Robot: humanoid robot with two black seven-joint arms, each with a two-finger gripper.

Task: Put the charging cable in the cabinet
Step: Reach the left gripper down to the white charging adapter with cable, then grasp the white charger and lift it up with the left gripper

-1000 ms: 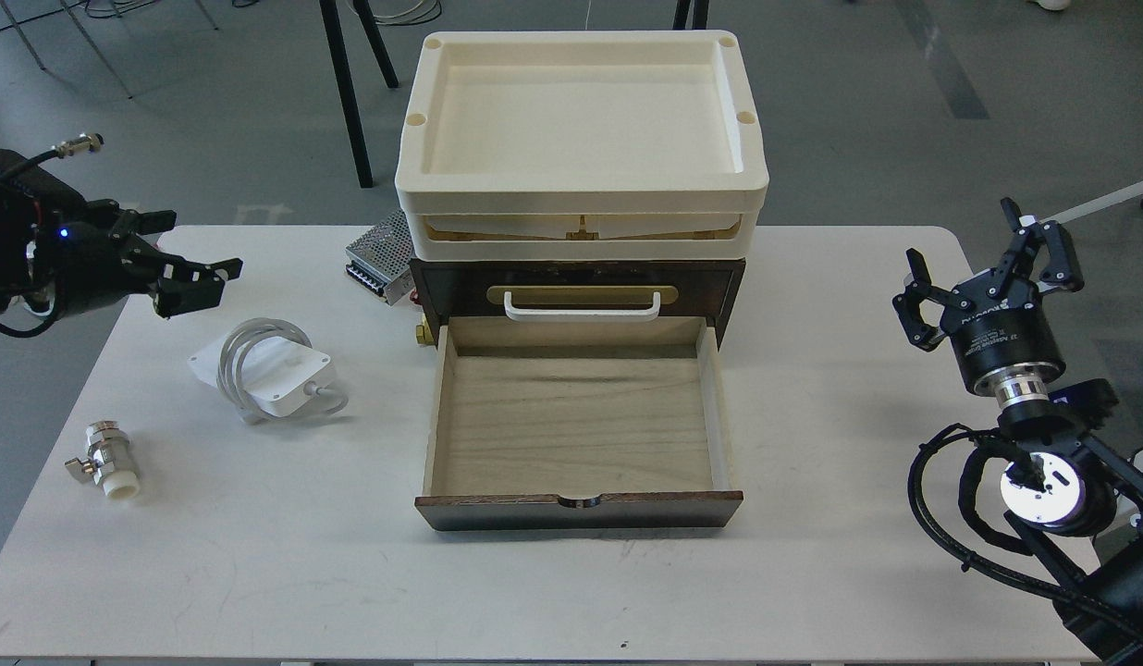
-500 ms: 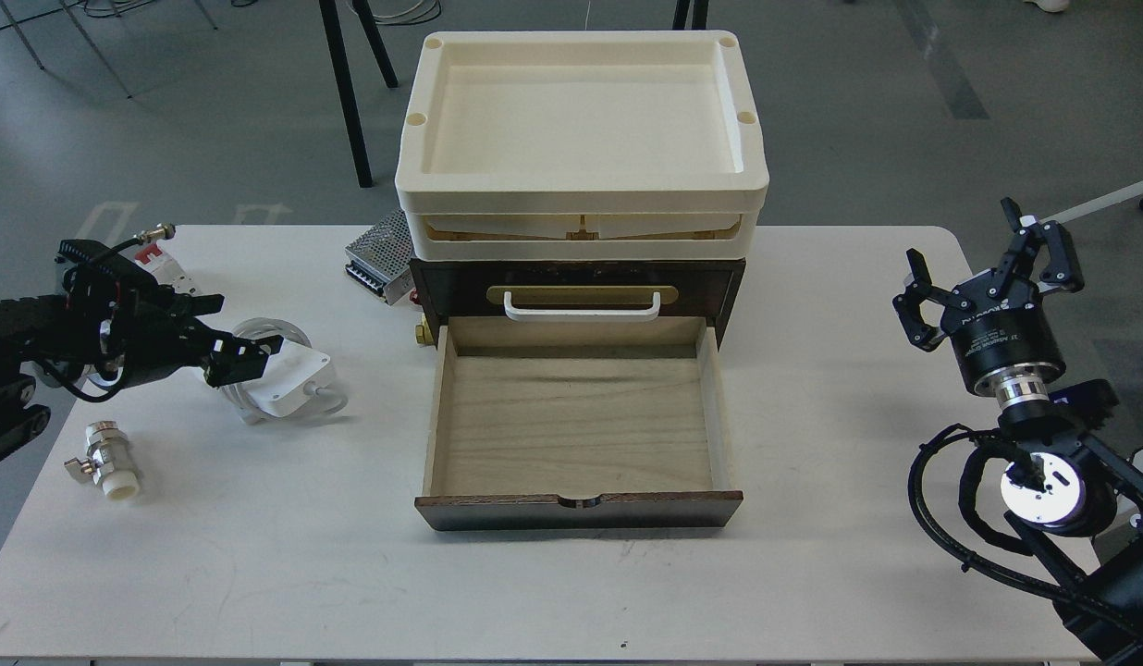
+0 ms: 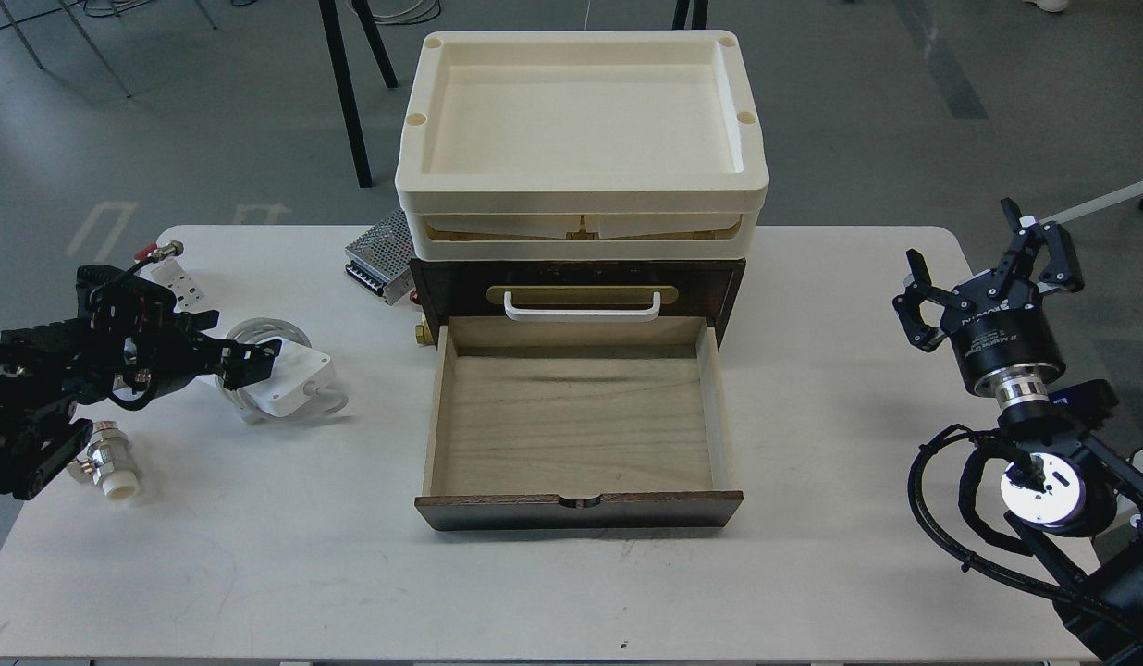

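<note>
White plastic forms the cable (image 3: 289,379), a flat adapter brick with rounded corners and a pale grey cord looped over its left half, one strand trailing off its right corner. It lies flat on the counter (image 3: 257,555), left of the cabinet (image 3: 579,277) and apart from it.

Left gripper (image 3: 248,356) sits at the brick's left end, over the cord loops; its dark fingers reach onto the cord, but whether they are closed on it I cannot tell. Right gripper (image 3: 983,277) is raised off to the cabinet's right, beyond the counter's right edge, fingers spread wide, holding nothing.

Bare counter runs between brick and cabinet, and a broad strip lies in front of the drawer (image 3: 576,425). A metal valve (image 3: 109,462) stands left of the cabinet near the counter's left edge, nearer the front than the brick and partly behind the left arm. A perforated metal box (image 3: 379,254) rests against the cabinet's rear left corner.

The drawer is pulled fully out toward the front; only its pale wood floor and walls show. The upper drawer front, with white handle (image 3: 581,305) on a brass plate, is closed. The cream tray (image 3: 581,185) on top shows only its bare floor.
</note>
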